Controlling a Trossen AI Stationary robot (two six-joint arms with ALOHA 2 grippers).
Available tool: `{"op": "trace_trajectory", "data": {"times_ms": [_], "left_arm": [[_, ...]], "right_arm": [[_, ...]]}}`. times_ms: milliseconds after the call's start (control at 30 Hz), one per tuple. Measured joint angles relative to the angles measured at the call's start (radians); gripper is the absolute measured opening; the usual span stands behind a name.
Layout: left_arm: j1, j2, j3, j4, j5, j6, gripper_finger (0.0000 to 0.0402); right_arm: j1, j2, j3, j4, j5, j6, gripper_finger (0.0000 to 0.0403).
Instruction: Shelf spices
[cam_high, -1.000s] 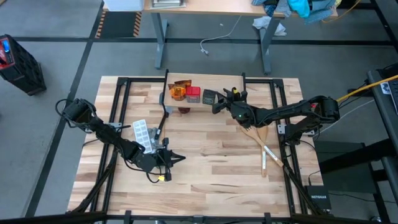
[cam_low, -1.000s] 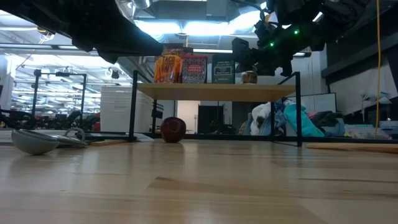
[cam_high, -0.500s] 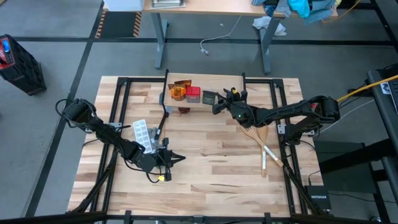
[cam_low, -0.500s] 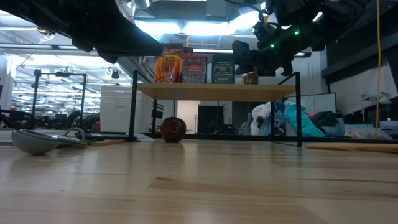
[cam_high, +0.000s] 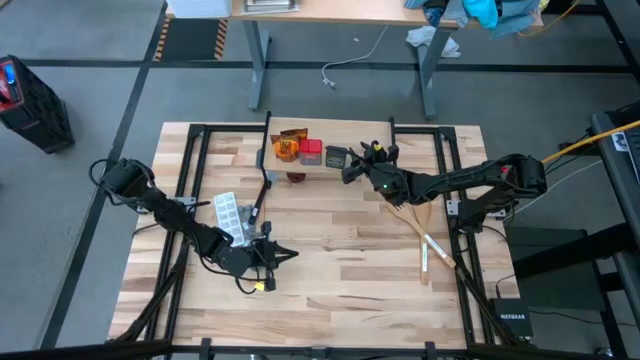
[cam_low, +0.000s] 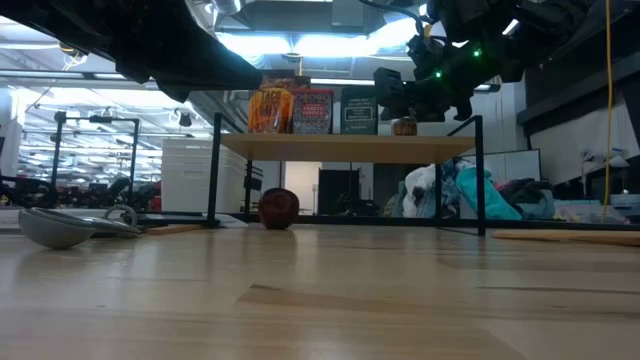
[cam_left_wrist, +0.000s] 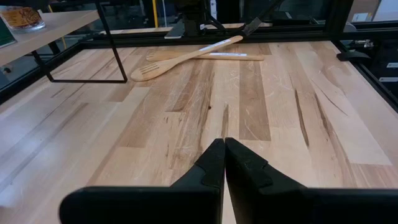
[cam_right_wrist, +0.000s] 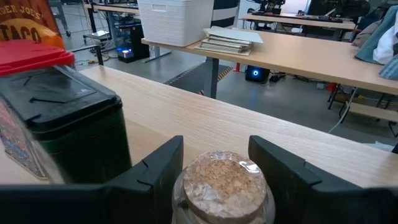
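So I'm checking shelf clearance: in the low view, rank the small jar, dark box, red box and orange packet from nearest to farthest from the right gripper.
1. Small jar, at the right gripper.
2. Dark box, beside it.
3. Red box, mid-row.
4. Orange packet, far end of the shelf.

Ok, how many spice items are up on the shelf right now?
4: orange packets, red box, dark box in a row, then small jar between the right claw fingers. Others may be hidden.

Jar (cam_right_wrist: 222, 186) base cut off by frame edge; packet (cam_right_wrist: 28, 23) label partly cropped; box (cam_low: 359, 110) text too small to read.
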Motion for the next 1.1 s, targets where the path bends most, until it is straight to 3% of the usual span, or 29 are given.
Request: {"op": "trace_trajectory", "data": {"times_ms": [600, 933, 1100], "left_arm": [[0.009, 0.000, 0.000, 0.015, -0.007, 0.024, 0.0005], [0.170, 0.000, 0.000, 0.120, -0.016, 0.217, 0.0005], [0.228, -0.039, 0.000, 0.005, -0.016, 0.227, 0.0005]], "right_arm": [[0.002, 0.000, -0.001, -0.001, 0.019, 0.001, 0.0186], [0.002, 0.000, -0.001, 0.000, 0.018, 0.001, 0.0186], [0.002, 0.000, -0.001, 0.000, 0.018, 0.001, 0.0186]]}}
